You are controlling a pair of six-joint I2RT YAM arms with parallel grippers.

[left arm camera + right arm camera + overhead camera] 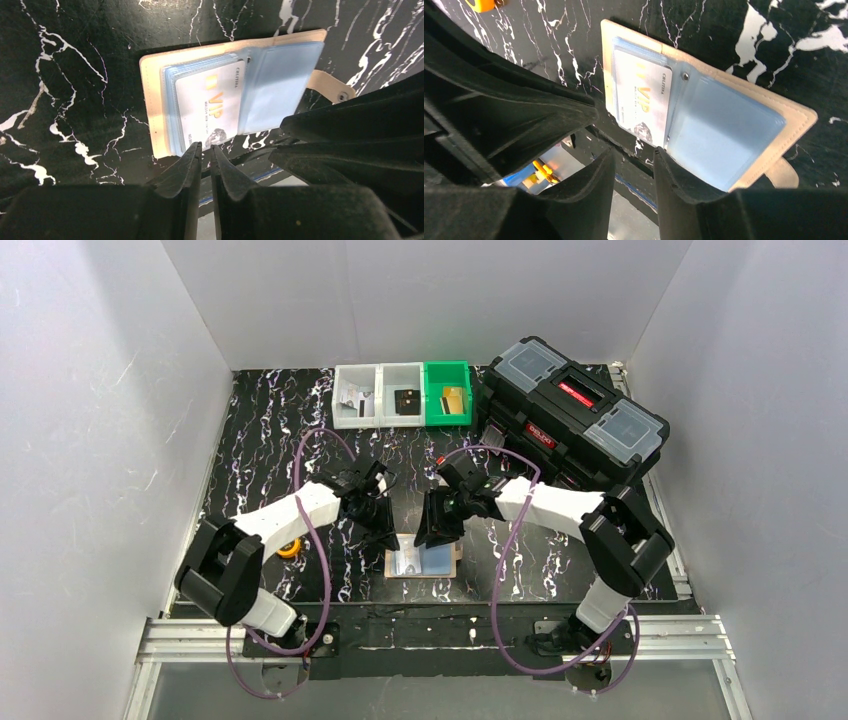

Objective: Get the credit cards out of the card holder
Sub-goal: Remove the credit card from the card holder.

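Looking down, I see the card holder lying open on the worktop between both arms, with the credit cards stacked in one of its sleeves and none out yet. My left gripper is nearly pressed together at the top card's edge; whether it pinches it I cannot tell. My right gripper is spread and empty beside the holder.

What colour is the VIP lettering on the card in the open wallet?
Gold on the white rectangular card, clearest in the left wrist view.
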